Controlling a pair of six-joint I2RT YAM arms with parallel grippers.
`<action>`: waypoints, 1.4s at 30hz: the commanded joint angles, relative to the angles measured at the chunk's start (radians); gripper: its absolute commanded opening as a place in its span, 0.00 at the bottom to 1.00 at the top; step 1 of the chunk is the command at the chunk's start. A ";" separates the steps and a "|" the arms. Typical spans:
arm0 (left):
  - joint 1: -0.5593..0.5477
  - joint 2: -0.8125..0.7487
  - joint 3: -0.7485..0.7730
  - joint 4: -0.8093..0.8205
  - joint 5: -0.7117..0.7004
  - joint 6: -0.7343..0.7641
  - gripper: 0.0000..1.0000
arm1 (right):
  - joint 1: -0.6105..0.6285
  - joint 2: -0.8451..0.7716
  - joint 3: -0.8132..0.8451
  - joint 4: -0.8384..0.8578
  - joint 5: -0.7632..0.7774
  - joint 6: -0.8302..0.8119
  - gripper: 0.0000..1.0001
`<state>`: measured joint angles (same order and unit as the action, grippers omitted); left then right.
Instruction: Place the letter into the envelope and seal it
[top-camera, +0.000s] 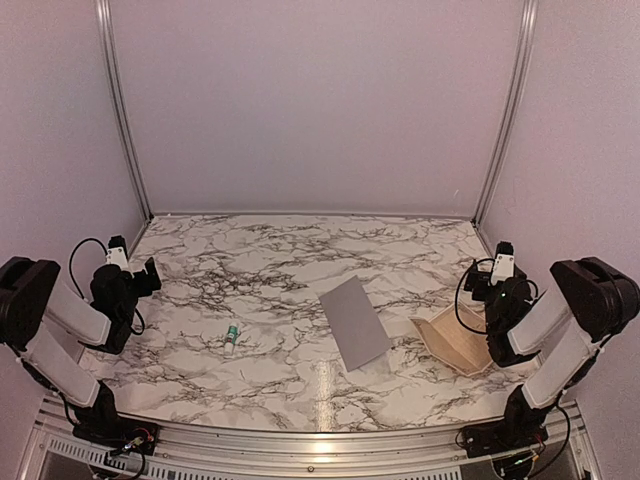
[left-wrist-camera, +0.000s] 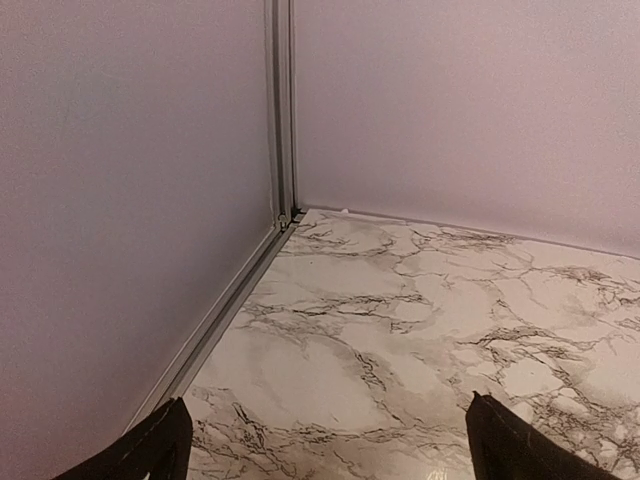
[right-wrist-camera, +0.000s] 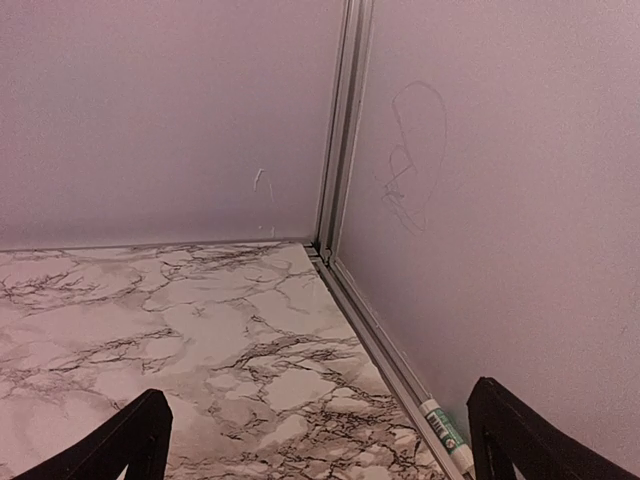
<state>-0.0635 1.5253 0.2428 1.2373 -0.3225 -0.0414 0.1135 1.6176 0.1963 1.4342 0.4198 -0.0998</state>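
- The left gripper (left-wrist-camera: 325, 402) is spread wide and empty, at the left edge of the surface (top-camera: 270, 260).
- A small green-white tube (top-camera: 231, 339) lies left of centre.
- The letter (top-camera: 353, 322) lies flat right of centre, apart from both arms.
- The envelope (top-camera: 455, 340) sits open at the near right, the letter outside it.
- The right gripper (right-wrist-camera: 320, 390) is spread and empty, facing the far-right corner.
- Nothing seems begun; the next move likely calls for turning it down onto the letter's edge.

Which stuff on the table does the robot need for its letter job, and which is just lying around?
Needed: flat grey paper letter; open light-brown envelope.
Lying about: small green-white tube; second green-white tube beside the wall.
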 joint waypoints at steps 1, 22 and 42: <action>0.005 0.005 0.001 0.028 0.002 -0.001 0.99 | -0.006 -0.004 0.016 0.009 -0.001 0.015 0.99; -0.038 -0.507 0.063 -0.494 -0.189 -0.305 0.99 | 0.069 -0.403 0.331 -0.747 -0.105 0.107 0.98; -0.427 -0.700 0.130 -0.687 0.241 -0.141 0.99 | 0.206 -0.638 0.516 -1.493 -0.341 0.481 0.98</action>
<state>-0.3485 0.8253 0.2905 0.6498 -0.0910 -0.3183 0.2855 1.0138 0.6655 0.1116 0.0757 0.3260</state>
